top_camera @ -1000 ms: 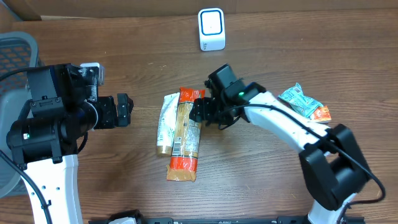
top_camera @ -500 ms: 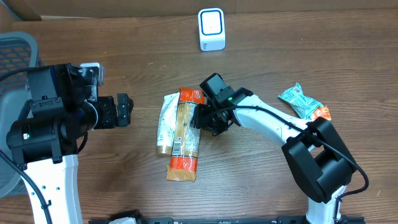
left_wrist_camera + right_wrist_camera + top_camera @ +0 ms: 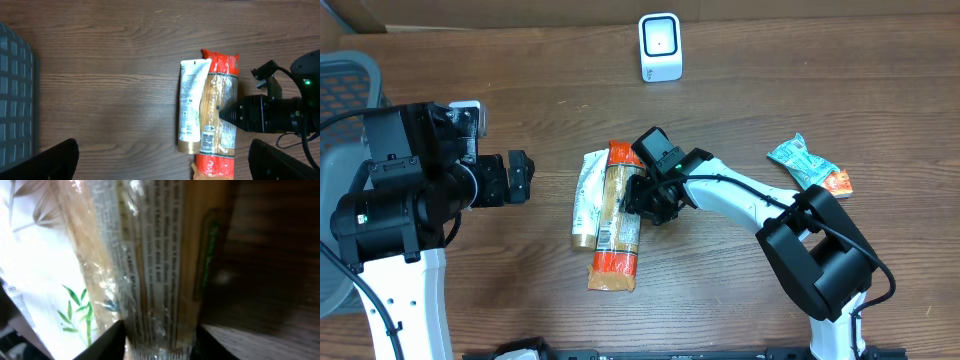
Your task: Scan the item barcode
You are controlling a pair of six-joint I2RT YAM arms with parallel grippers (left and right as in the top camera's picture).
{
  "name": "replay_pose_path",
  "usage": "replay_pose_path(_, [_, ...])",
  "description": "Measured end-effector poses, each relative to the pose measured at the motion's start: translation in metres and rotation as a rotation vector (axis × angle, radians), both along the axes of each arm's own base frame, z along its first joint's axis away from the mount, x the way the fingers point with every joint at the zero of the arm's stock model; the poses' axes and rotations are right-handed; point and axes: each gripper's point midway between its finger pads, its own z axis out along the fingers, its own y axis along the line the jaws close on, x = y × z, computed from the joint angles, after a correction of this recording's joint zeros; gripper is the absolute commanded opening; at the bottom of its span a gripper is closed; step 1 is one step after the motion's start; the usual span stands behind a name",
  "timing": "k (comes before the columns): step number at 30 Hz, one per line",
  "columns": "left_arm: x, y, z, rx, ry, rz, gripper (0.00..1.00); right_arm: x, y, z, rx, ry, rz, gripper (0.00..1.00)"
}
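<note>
A long pasta packet [image 3: 618, 215] with orange-red ends lies mid-table, label and barcode [image 3: 208, 141] facing up. A white tube [image 3: 586, 200] lies against its left side. My right gripper [image 3: 638, 198] is down at the packet's right flank. In the right wrist view the packet [image 3: 150, 255] fills the gap between both black fingers [image 3: 107, 345], and the right gripper [image 3: 160, 342] is closing on it. The left gripper [image 3: 520, 177] hovers wide open to the left and holds nothing. The white scanner [image 3: 660, 47] stands at the table's far edge.
Two crumpled snack packets [image 3: 807, 165], teal and orange, lie at the right. A grey plastic basket [image 3: 345, 85] sits at the table's left edge. The left wrist view shows the tube [image 3: 191, 110] and the packet [image 3: 220, 115] with the right gripper [image 3: 227, 112] against it.
The right gripper has slid left onto the pasta packet and narrowed its jaws around it. The left arm, the tube and the packet have stayed put.
</note>
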Motion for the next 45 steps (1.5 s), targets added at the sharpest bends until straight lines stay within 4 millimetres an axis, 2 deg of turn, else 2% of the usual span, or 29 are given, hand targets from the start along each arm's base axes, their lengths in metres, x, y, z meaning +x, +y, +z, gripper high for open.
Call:
replay_pose_path(1, [0.0,0.0,0.0,0.0,0.0,0.0,1.0,0.0,0.0,0.0,0.002,0.0,0.0,0.21])
replay_pose_path(3, [0.0,0.0,0.0,0.0,0.0,0.0,1.0,0.0,0.001,0.001,0.01,0.004,-0.001,0.13])
replay_pose_path(7, [0.0,0.0,0.0,0.0,0.0,0.0,1.0,0.001,0.004,0.004,0.026,0.008,-0.001,0.04])
replay_pose_path(15, [0.0,0.0,0.0,0.0,0.0,0.0,1.0,0.0,0.004,0.005,0.028,0.003,0.012,0.04])
replay_pose_path(20, [0.0,0.0,0.0,0.0,0.0,0.0,1.0,-0.002,-0.003,0.009,-0.005,-0.015,0.022,0.04])
replay_pose_path(23, [0.0,0.0,0.0,0.0,0.0,0.0,1.0,-0.004,-0.013,0.014,-0.052,-0.028,0.017,0.04])
replay_pose_path(28, [0.0,0.0,0.0,0.0,0.0,0.0,1.0,-0.014,-0.045,0.021,-0.216,-0.018,0.043,0.04])
replay_pose_path(31, [0.0,0.0,0.0,0.0,0.0,0.0,1.0,-0.014,-0.063,0.032,-0.323,-0.029,0.08,0.04])
replay_pose_path(39, [0.0,0.0,0.0,0.0,0.0,0.0,1.0,0.006,-0.123,0.078,-0.674,-0.158,0.14,0.04])
replay_pose_path(42, [0.0,0.0,0.0,0.0,0.0,0.0,1.0,0.013,-0.133,0.082,-0.735,-0.199,0.174,0.04])
replay_pose_path(45, [0.0,0.0,0.0,0.0,0.0,0.0,1.0,0.018,-0.135,0.082,-0.754,-0.228,0.207,0.04])
